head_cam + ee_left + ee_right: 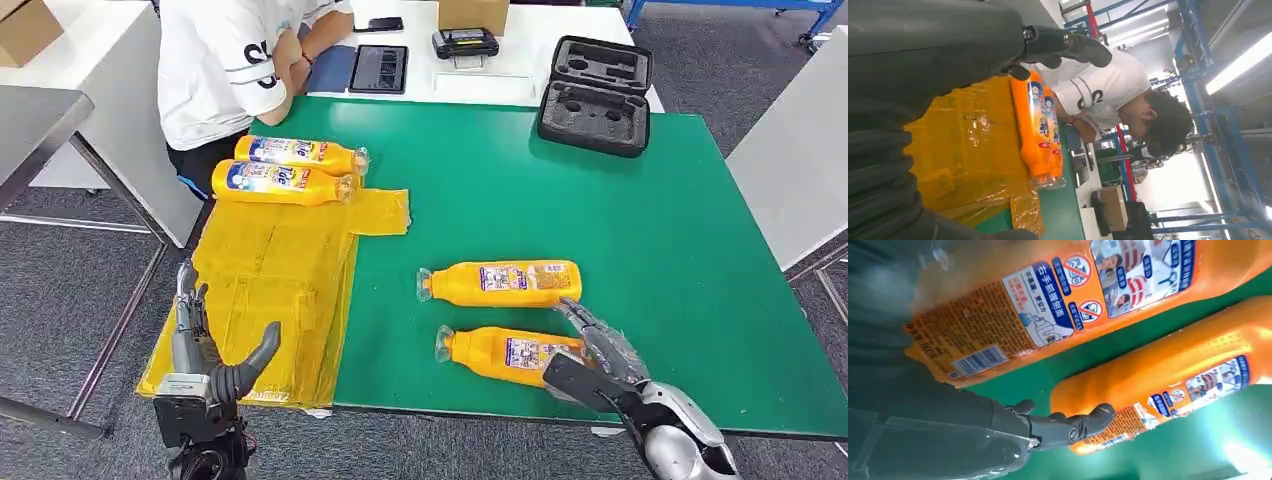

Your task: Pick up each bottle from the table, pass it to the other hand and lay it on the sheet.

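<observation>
**Bottle under the right hand**

The nearest bottle (510, 353) lies on the green table (640, 230), its base end between the right hand's (595, 355) spread fingers (1083, 422). The left hand (205, 350) hovers spread above the yellow sheet (270, 270).

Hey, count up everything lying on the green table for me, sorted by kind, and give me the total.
Orange plastic bottles: 4, two on the sheet, two on bare green table
Yellow plastic sheet: 1
Open black foam-lined case: 1
Total: 6
</observation>
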